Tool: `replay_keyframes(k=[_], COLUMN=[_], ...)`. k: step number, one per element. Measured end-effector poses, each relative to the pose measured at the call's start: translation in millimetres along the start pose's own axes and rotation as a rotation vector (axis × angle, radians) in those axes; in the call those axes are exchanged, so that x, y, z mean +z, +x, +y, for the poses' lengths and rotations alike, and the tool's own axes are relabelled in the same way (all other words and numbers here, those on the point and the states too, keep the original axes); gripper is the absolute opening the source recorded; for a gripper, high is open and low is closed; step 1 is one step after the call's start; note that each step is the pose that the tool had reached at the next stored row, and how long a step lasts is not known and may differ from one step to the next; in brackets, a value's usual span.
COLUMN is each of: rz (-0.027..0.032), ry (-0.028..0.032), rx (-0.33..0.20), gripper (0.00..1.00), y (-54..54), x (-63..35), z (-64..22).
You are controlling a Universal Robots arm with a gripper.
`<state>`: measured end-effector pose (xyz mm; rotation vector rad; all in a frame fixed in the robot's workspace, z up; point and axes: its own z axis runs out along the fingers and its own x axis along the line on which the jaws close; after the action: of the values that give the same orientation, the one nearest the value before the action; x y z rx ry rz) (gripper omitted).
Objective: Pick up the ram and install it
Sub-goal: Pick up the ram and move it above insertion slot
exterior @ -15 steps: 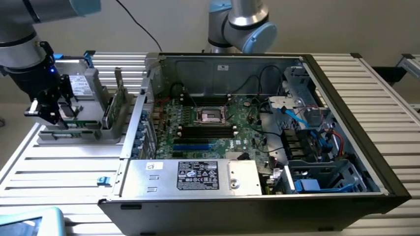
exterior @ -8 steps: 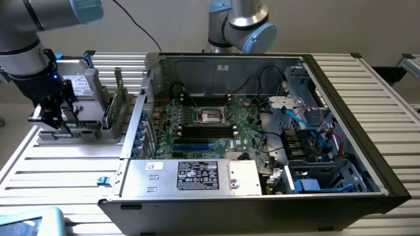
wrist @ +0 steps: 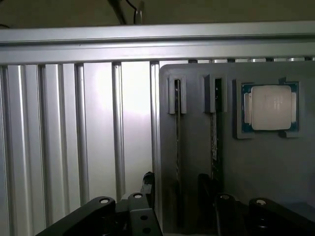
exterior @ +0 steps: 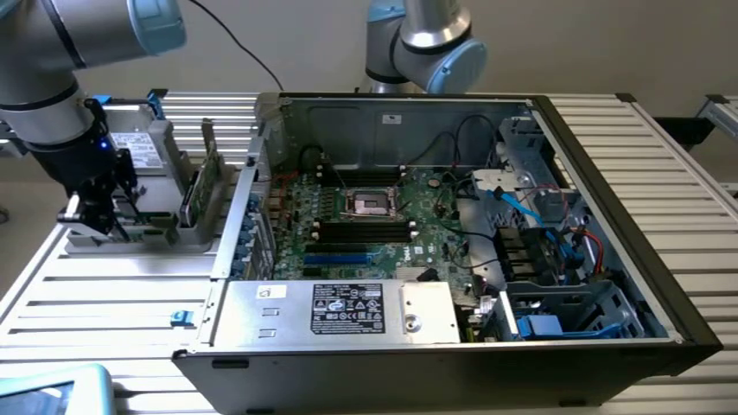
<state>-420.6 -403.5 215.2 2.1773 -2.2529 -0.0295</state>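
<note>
Wrist view: claw (wrist: 177, 181) apart over ram (wrist: 177, 132) in grey tray (wrist: 196, 147) slot; processor (wrist: 269, 108) in recess

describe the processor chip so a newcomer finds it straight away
Beside the open computer case, on the exterior view's left, sits a grey holder block. The processor chip lies flat in its square recess; unlike the two ram sticks standing edge-up in slots alongside, it is square and silver-topped with a green rim.

Holder (wrist: 196, 142) on the worktop (exterior: 116, 303), computer case (exterior: 392, 130) just beside it on the exterior view's right, ram (wrist: 178, 157) on edge in a holder slot, processor (wrist: 269, 108) in a holder recess, tool (wrist: 176, 184) above the holder.
</note>
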Motion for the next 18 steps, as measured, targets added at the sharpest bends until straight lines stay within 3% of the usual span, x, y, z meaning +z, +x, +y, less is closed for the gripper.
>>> replay_keyframes(k=[5, 18], rz=[0.0000, 0.0000], ry=[-0.0001, 0.0051], rx=[0.000, 0.000], gripper=[0.49, 0.49], y=[-2.2, -7.2], x=[8.9, 15.7], z=[0.8, 5.1])
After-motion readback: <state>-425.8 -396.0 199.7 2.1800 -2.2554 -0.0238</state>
